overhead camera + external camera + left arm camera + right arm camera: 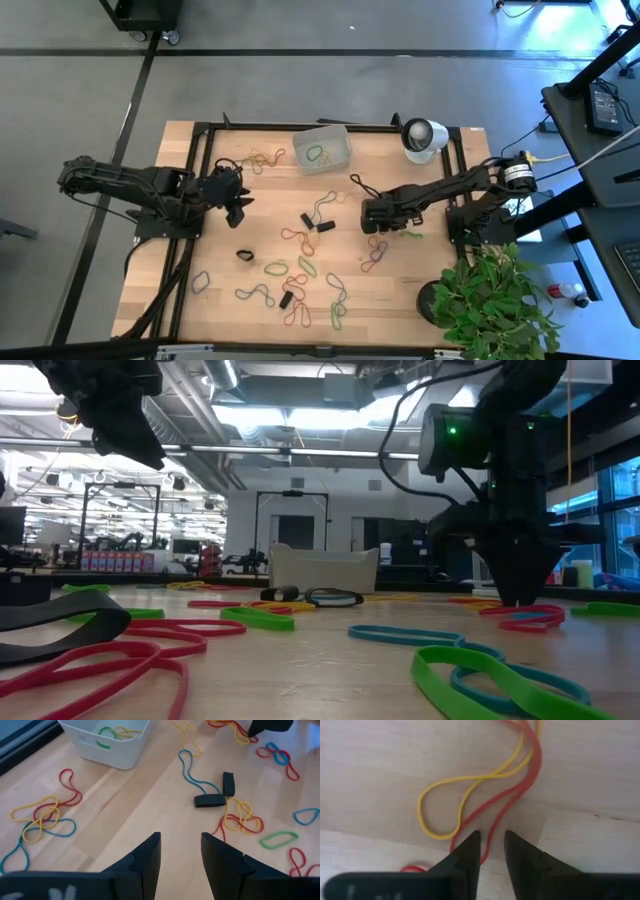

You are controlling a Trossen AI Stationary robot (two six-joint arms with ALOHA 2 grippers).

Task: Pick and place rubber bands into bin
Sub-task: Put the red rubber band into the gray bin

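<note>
Fingertips of our right gripper [491,851] stand down at the table [180,215], a narrow gap between them, with a red rubber band [506,802] running into that gap; we cannot tell whether the fingers have actually pinched it. A yellow band [457,795] loops just beside the red one, the two crossing farther out. From above, this gripper [367,215] sits right of the table's middle, among scattered rubber bands [300,270]. Beyond it, at the far edge of the table, we see the bin [322,147] with a green and a yellow band inside. A white round object [424,135] stands to the bin's right. Our left gripper [181,852] hangs above the left part of the table, fingers apart and holding nothing, well clear of the bin [107,740].
</note>
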